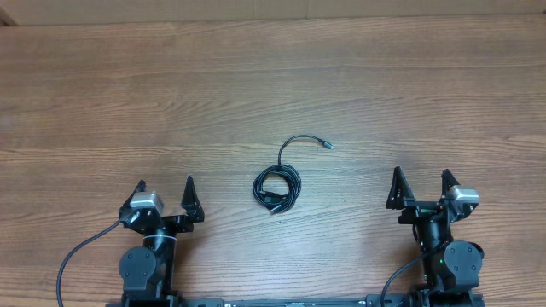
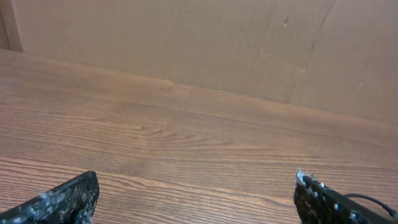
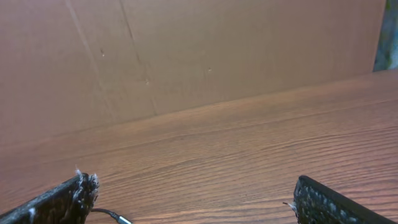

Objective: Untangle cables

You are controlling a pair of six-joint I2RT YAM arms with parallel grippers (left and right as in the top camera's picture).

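Note:
A thin black cable (image 1: pixel 278 188) lies coiled at the middle of the wooden table, one loose end arcing up to a small greenish plug (image 1: pixel 326 143). My left gripper (image 1: pixel 165 184) stands open near the front left, well left of the coil, with bare wood between its fingertips (image 2: pixel 74 193). My right gripper (image 1: pixel 421 176) is open at the front right, well right of the coil. In the right wrist view a short piece of cable with a plug end (image 3: pixel 112 216) shows beside the left fingertip (image 3: pixel 74 193). In the left wrist view a bit of cable (image 2: pixel 367 199) peeks past the right finger.
A brown cardboard wall (image 2: pixel 205 43) rises along the table's far edge (image 1: pixel 273 19). Thin black robot wires (image 1: pixel 77 256) trail from the grippers at the front edge.

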